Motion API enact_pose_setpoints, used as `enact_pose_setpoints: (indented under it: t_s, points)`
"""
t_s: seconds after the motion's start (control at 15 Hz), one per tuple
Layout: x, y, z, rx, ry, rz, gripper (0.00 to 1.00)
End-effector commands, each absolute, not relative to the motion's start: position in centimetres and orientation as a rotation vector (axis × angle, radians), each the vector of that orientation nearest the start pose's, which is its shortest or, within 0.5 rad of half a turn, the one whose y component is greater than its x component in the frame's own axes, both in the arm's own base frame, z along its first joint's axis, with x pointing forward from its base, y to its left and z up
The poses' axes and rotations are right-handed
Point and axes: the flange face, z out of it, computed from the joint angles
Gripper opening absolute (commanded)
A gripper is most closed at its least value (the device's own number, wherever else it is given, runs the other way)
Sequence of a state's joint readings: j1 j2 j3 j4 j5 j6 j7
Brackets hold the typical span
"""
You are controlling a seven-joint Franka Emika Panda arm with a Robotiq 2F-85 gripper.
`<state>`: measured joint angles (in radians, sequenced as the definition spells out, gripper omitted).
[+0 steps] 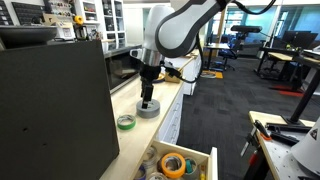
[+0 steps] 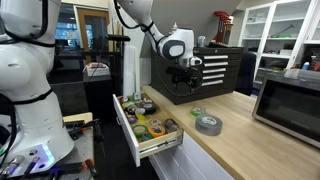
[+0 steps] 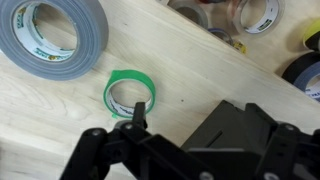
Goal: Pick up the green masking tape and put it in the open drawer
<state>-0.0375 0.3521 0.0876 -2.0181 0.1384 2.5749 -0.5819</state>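
Note:
The green masking tape [image 3: 130,95] is a small thin ring lying flat on the wooden counter; it shows in both exterior views [image 1: 126,122] [image 2: 197,111]. My gripper [image 3: 182,118] is open and empty, hovering above the counter, with one fingertip over the ring's near edge in the wrist view. In the exterior views the gripper [image 1: 148,97] [image 2: 183,78] hangs above the tapes. The open drawer [image 2: 128,131] [image 1: 211,160] sticks out from the counter front and holds several tape rolls [image 3: 255,14].
A large grey duct tape roll [image 3: 55,38] [image 1: 148,108] [image 2: 208,124] lies next to the green ring. A microwave [image 2: 290,97] stands at the counter's end. A big black box [image 1: 50,110] stands by the counter. A black tool chest [image 2: 213,68] stands behind.

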Motion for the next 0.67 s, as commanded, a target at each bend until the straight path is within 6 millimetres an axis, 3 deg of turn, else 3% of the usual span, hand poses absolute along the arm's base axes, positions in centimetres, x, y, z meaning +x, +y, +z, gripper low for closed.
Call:
enact_pose_setpoints:
  t_s: [0.0,0.6]
  points:
    - [62.8,2.4,28.3,-2.910,-1.005,-0.386,1.00]
    - [64.8,0.7,23.1,-2.775,-1.463,-0.495,1.00]
